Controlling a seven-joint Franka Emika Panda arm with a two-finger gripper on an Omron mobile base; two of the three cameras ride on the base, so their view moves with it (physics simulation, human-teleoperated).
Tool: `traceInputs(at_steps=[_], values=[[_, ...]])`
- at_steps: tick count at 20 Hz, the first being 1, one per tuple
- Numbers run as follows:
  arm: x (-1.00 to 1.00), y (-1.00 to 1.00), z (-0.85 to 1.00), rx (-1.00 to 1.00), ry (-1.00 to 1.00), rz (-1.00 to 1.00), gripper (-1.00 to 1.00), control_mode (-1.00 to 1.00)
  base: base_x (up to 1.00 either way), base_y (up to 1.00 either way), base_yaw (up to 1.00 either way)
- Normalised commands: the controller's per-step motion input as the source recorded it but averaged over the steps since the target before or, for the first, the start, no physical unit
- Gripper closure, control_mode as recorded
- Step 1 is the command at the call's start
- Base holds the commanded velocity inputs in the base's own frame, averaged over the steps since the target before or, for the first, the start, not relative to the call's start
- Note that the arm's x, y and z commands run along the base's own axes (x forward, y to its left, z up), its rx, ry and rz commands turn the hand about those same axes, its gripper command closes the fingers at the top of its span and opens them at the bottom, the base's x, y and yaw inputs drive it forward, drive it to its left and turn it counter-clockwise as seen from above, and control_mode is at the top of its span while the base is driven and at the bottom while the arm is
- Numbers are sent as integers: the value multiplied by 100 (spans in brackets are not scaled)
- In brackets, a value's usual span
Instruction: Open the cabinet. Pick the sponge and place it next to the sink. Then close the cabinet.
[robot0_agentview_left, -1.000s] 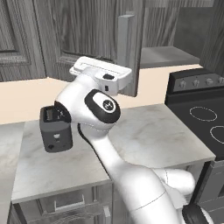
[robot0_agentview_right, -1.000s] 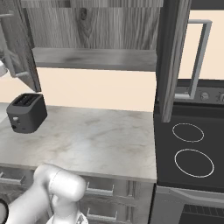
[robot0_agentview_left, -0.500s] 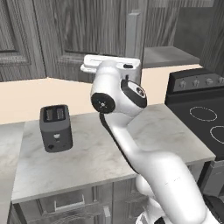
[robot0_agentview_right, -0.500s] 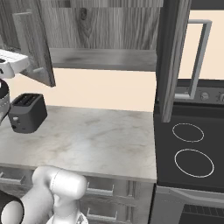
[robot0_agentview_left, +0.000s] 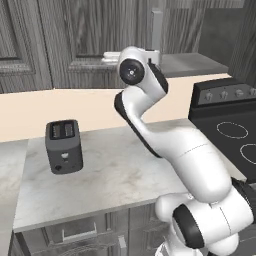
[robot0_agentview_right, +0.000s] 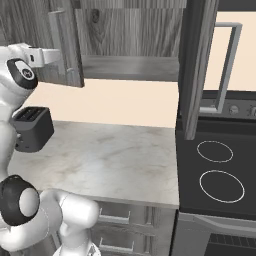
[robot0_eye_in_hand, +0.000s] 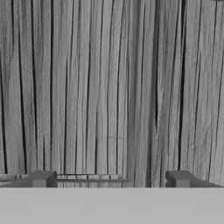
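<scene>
Cabinet (robot0_agentview_right: 130, 45) doors ajar; close-up wood grain between claw (robot0_eye_in_hand: 109, 178) tips.

Beige wall (robot0_agentview_right: 125, 102), marble counter (robot0_agentview_right: 110, 160), black stove (robot0_agentview_right: 217, 175)

I note a black toaster (robot0_agentview_left: 64, 145) upright on the marble counter (robot0_agentview_left: 115, 175), a black stove (robot0_agentview_right: 217, 175) adjoining it, lower drawers (robot0_agentview_right: 125, 222) beneath, beige wall (robot0_agentview_right: 125, 102) behind.
</scene>
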Motion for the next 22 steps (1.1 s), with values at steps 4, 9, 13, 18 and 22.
traceInputs(at_steps=[4,9,13,18,22], values=[[69,-20,6,0,11,14,-100,-100,0,0,0],[16,-15,3,0,2,21,-100,-100,0,0,0],[12,-9,0,0,0,25,-100,-100,0,0,0],[42,-5,-1,0,0,26,-100,-100,0,0,0],[61,0,-4,0,0,23,-100,-100,0,0,0]])
